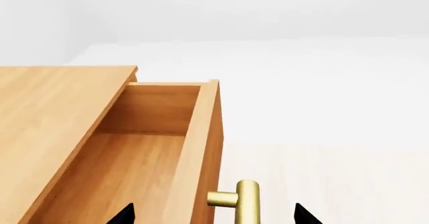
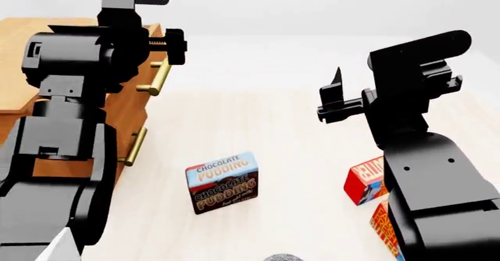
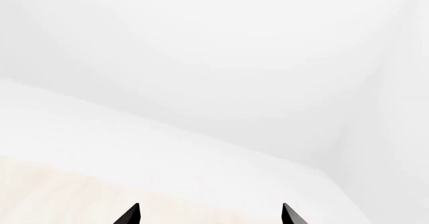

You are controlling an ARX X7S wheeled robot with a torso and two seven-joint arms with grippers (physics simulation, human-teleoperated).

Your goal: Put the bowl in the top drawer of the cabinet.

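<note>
**Top drawer pulled out, both grippers empty, bowl barely in view**

At the far left stands the cabinet [image 2: 20, 56], its honey-coloured top partly hidden behind the left arm. The top drawer [image 1: 120, 163] is slid out of the cabinet; the left wrist view looks into its bare light-wood box, with nothing lying inside as far as the view reaches. The brass handle [image 1: 244, 201] of that drawer sticks out from its front panel. The left gripper [image 1: 213, 215] hangs just over that handle, its two black fingertips spread wide with one on either side of the drawer front, gripping nothing. In the head view a second brass handle [image 2: 134, 147] shows lower down on the lower drawer front.

On the pale floor near the middle lies a chocolate pudding box [image 2: 222, 182], tilted on one edge. At the very near edge, just right of it, a small speckled grey curve peeks in: the bowl [image 2: 283, 257], mostly cut off.

Further right lie two red boxes [image 2: 366, 182], partly behind the right arm. The right gripper [image 3: 209, 215] is raised well above the floor, its fingertips wide apart and empty.
</note>
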